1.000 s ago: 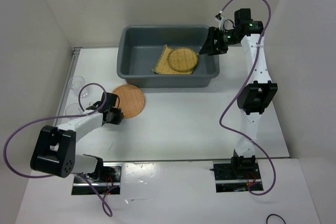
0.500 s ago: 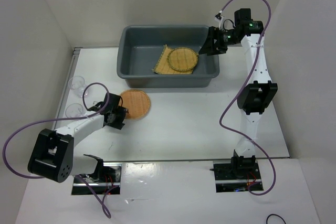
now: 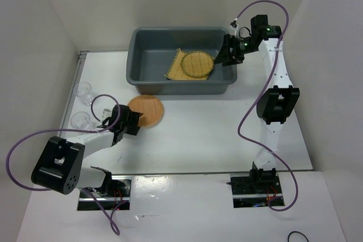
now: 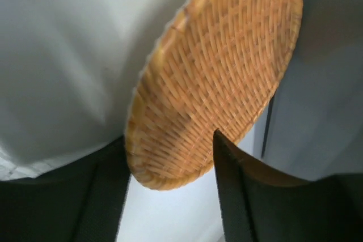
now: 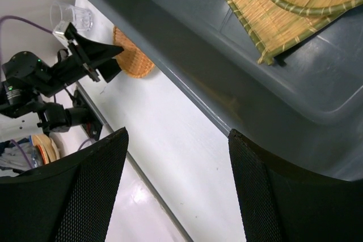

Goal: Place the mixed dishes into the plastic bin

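fingers (image 4: 232,202) of your left gripper (image 4: 169,137) are closing around the orange-brown plate's rim.
from above, that plate is outside the plastic bin (image 3: 131,60), just before its near wall; the bamboo-slat tray (image 3: 174,69) and yellow woven plate (image 3: 198,63) lie inside. your right wrist view shows the right gripper (image 5: 177,134) spread wide, empty, over the bin's rim.
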You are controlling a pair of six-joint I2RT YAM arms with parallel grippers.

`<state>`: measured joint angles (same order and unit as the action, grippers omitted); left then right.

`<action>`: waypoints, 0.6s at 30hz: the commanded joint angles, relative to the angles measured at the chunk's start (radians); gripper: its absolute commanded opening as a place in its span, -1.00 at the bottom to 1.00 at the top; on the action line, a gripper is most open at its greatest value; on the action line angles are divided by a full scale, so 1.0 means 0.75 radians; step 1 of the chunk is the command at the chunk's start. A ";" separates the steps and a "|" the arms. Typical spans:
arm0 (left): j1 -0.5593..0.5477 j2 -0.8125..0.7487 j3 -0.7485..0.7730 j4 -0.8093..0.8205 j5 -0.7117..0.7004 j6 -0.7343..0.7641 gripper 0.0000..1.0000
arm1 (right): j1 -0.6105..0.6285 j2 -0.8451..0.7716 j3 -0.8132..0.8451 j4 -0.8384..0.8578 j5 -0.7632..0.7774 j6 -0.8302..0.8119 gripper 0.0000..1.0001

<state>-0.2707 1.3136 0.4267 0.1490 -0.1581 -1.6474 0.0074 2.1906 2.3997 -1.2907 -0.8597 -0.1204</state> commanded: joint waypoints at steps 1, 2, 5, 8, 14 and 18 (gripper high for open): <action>-0.005 0.059 -0.072 0.088 -0.024 -0.025 0.23 | -0.008 -0.106 -0.023 -0.009 -0.044 -0.024 0.53; -0.005 0.071 -0.072 0.100 -0.024 -0.025 0.09 | -0.008 -0.106 -0.023 -0.009 -0.044 -0.024 0.53; -0.005 0.071 -0.072 0.112 -0.024 -0.025 -0.29 | -0.008 -0.119 -0.035 -0.009 -0.044 -0.024 0.53; -0.005 0.071 -0.072 0.088 -0.012 -0.025 -0.81 | -0.008 -0.119 -0.035 -0.009 -0.044 -0.024 0.53; -0.018 -0.043 0.161 -0.371 -0.045 0.035 -1.00 | -0.008 -0.119 -0.035 -0.009 -0.056 -0.024 0.53; -0.030 -0.152 0.278 -0.611 0.027 0.084 -1.00 | -0.034 -0.131 -0.086 -0.009 -0.085 -0.024 0.53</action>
<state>-0.2848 1.2682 0.5861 -0.0761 -0.1368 -1.6363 0.0017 2.1605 2.3550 -1.2919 -0.8845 -0.1257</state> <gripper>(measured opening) 0.054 0.764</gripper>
